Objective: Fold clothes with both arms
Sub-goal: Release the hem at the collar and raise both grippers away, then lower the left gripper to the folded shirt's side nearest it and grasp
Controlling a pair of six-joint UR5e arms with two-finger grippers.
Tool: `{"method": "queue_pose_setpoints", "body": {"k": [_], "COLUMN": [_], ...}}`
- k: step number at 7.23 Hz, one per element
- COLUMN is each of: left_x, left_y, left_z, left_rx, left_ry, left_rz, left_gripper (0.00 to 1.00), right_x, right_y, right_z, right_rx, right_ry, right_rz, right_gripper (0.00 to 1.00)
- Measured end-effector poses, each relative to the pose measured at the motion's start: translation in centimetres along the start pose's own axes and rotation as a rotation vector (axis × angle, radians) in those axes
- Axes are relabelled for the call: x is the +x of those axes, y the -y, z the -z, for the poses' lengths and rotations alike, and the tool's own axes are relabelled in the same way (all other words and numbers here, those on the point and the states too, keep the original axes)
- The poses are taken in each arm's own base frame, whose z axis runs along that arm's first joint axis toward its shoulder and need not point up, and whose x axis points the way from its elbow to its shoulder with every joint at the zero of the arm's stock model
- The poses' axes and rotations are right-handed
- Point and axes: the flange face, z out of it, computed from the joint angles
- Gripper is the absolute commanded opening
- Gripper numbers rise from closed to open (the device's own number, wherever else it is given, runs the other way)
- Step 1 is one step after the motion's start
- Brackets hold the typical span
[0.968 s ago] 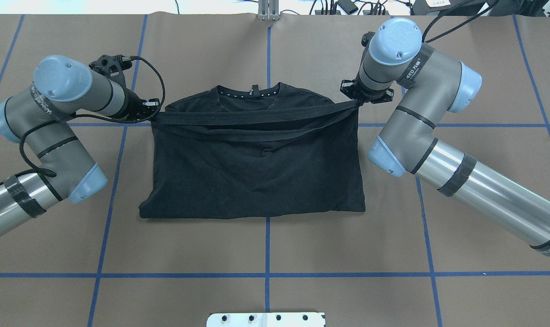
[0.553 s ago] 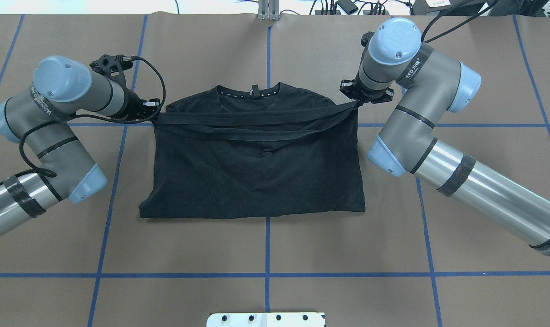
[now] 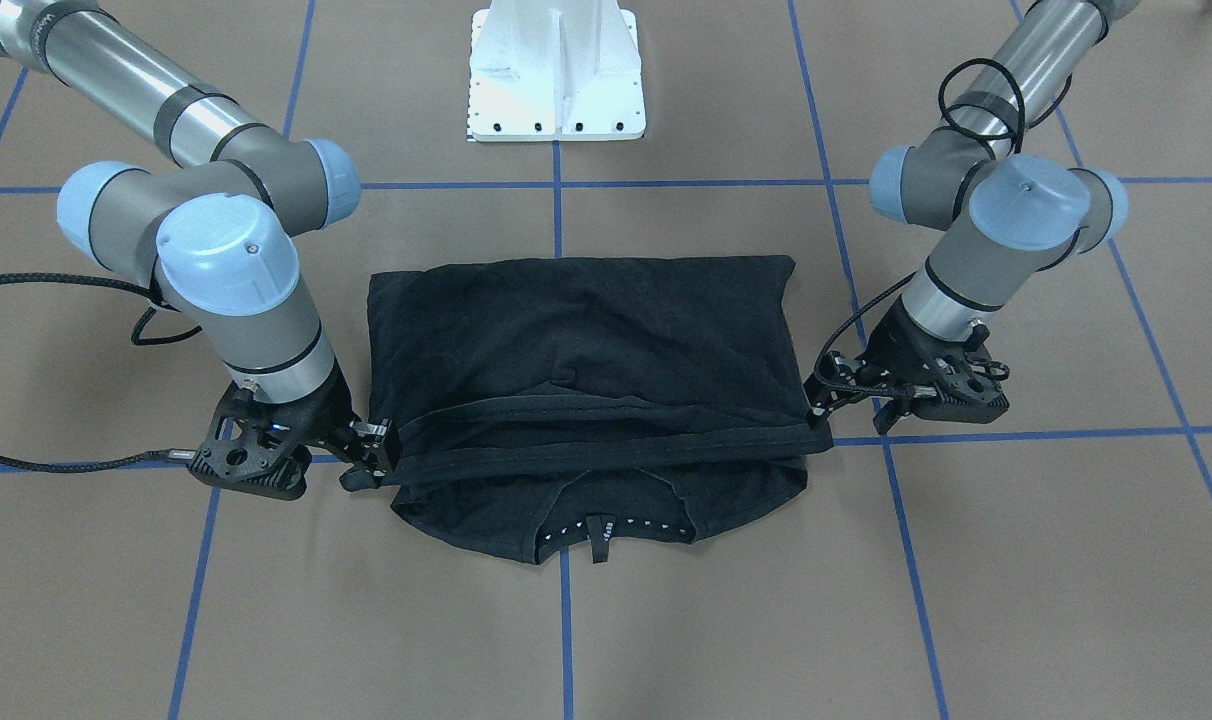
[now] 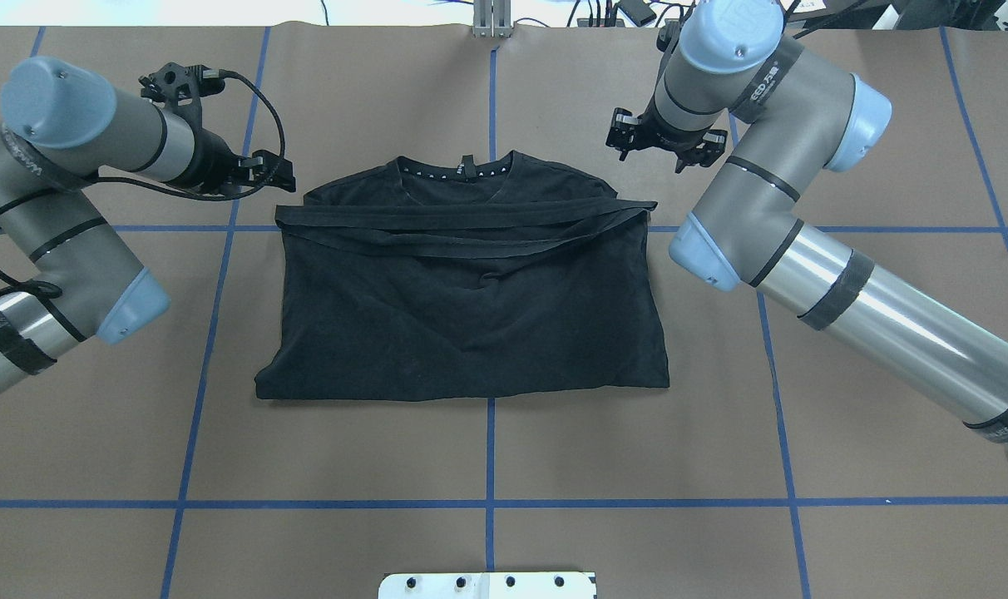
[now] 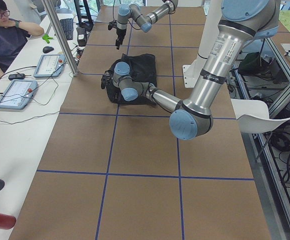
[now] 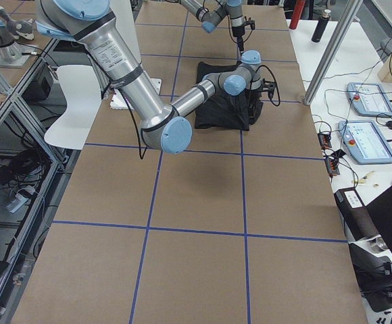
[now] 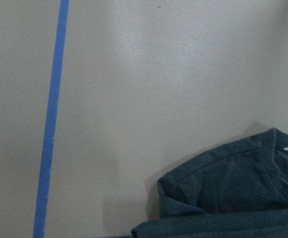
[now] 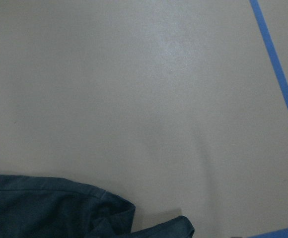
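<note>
Brown matte table covering (image 4: 487, 441), flat and smooth, marked into large squares by blue tape lines (image 4: 196, 391). White bolted pedestal base (image 3: 556, 80) at the robot's edge. Bare covering lies on all four sides of the garment, widest toward the base and toward both table ends.

Item: black T-shirt (image 4: 471, 316), soft knit, lying flat at table centre as a rough rectangle.
- The lower half is doubled up over the chest.
- The hem forms a band (image 4: 471, 220) running across just below the collar (image 4: 462, 170), which shows small white triangles inside.
- The shoulders are rounded, the fold edge nearest the base is straight, and there are shallow creases mid-body.

Left gripper (image 4: 273, 170): black, jaws parted, holding nothing. The overhead view sets it off the cloth, just beyond the band's left end.

Right gripper (image 4: 622, 137): black, jaws parted, empty, clear of the right shoulder in that view.

The front-facing view places both grippers right at the band's ends. They are raised above the table and do not touch the cloth there.

Left arm (image 4: 63, 216) and right arm (image 4: 853, 308): silver-grey tubes with light blue joint caps, coming in from the sides. The right elbow is near the shirt's side edge, and the left is well apart from it.
</note>
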Motion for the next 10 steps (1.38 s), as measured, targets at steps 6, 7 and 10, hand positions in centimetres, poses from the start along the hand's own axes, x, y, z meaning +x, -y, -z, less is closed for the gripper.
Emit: {"method": "queue_pose_setpoints", "body": {"k": [6,7,10], "left_x": [-2.5,-3.0,-2.0], "left_y": [-16.1,-19.6,-24.9], "left_z": [3.8,2.9,0.0], "left_rx": [-0.162,-0.182,-0.209], "left_ry": [-0.123,-0.151,-0.162], "left_rz": [-0.030,-0.020,0.021], "left_gripper": [1.00,1.00,0.81], "right_x": [7.2,7.4,7.6], "right_y": [-1.6,-1.7,-1.7], "right_z": [2.1,2.2,2.3], "right_rx": [-0.047,-0.047,-0.045], "right_ry": [0.041,0.043,0.044], "right_rz": [0.151,0.155,0.156], "right_gripper": [0.99,0.99,0.99]}}
